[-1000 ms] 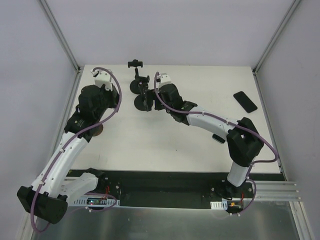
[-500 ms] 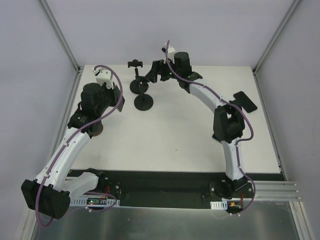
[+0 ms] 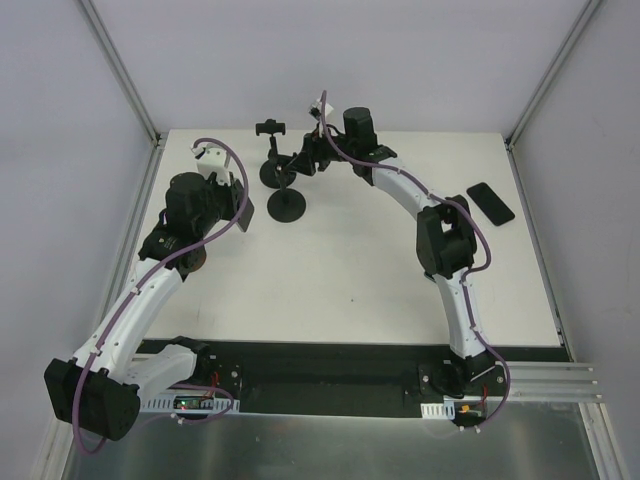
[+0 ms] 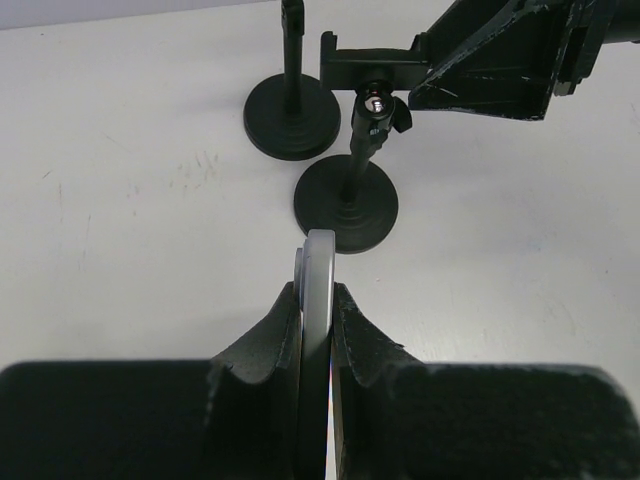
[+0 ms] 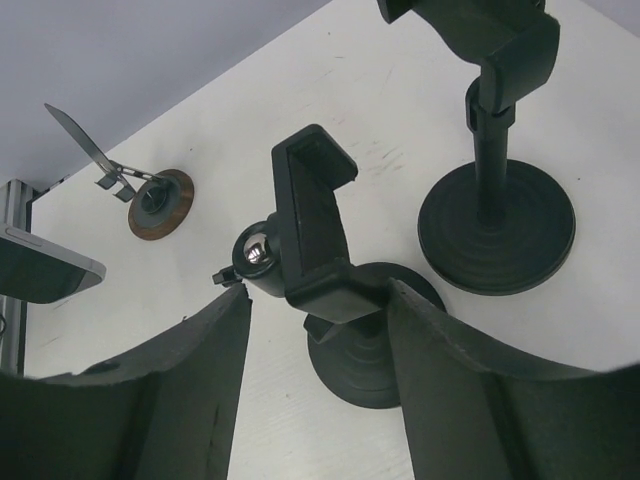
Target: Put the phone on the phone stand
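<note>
The phone [image 4: 319, 262] is edge-on, pinched between the left fingers [image 4: 272, 335], above the counter [image 3: 350, 260] near the phone stand [image 4: 346, 205] base. The right fingers [image 5: 470, 380] are spread, one either side of the stand's cradle; contact cannot be told. A second stand [image 4: 292, 118] is just behind. A black phone [image 3: 490, 203] lies flat near the counter's right edge.

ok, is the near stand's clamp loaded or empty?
Empty. The clamp is bare in the right wrist view; the phone is edge-on in the left end effector, short of the stand.

High fixed view over the table [image 3: 350, 260]; wrist views low, close (all sharing the phone stand [image 3: 288, 205]).
</note>
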### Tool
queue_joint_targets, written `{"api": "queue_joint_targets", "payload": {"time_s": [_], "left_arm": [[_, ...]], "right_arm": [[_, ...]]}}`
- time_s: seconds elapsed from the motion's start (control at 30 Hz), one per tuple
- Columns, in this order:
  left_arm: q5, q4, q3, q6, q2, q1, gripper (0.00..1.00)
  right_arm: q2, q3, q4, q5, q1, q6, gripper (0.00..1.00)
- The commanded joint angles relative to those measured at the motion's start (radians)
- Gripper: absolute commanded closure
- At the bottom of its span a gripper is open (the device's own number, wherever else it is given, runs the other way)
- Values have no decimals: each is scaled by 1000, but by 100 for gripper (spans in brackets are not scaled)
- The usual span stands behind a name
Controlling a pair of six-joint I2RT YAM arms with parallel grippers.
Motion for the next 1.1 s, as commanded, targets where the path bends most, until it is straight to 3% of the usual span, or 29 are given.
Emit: {"api": "queue_joint_targets", "payload": {"time_s": [0.0,0.1,0.13,0.2,0.23,0.33,0.53,0.6,0.7,0.8,0.9,0.93,1.0,1.07], "left_arm": [[37,96,9,-27,-24,13,100],[39,98,6,-29,-22,13,100],[42,96,6,-27,-22,14,100],[35,98,6,-25,-22,14,100],[34,96,5,-24,-22,14,100],[32,98,5,-25,-27,16,100],[38,98,6,-29,-37,24,100],[31,99,6,-27,-45,28,100],[-23,98,2,-15,-63,43,100],[-43,98,0,-18,-65,82,100],[-17,99,2,-47,-71,134,100],[-17,99,2,-50,-86,148,100],[-62,98,-3,-53,-109,187,100],[-105,98,-15,-58,-143,209,100]], "right_arm": [[-30,-7,93,-67,1,-48,44],[-27,-6,103,-55,7,-28,54],[-32,-7,104,-49,15,-28,65],[-48,-36,107,-13,24,-31,71],[-74,-58,118,9,35,-31,81],[-142,-145,135,127,64,-16,95],[-320,-434,300,247,137,65,99],[-341,-455,317,264,148,70,92],[-325,-420,273,281,150,96,73],[-299,-393,270,290,150,139,47],[-253,-350,268,366,147,290,30],[-236,-331,274,374,141,343,17],[-178,-255,299,350,134,517,5],[-136,-158,331,312,136,658,2]]}}
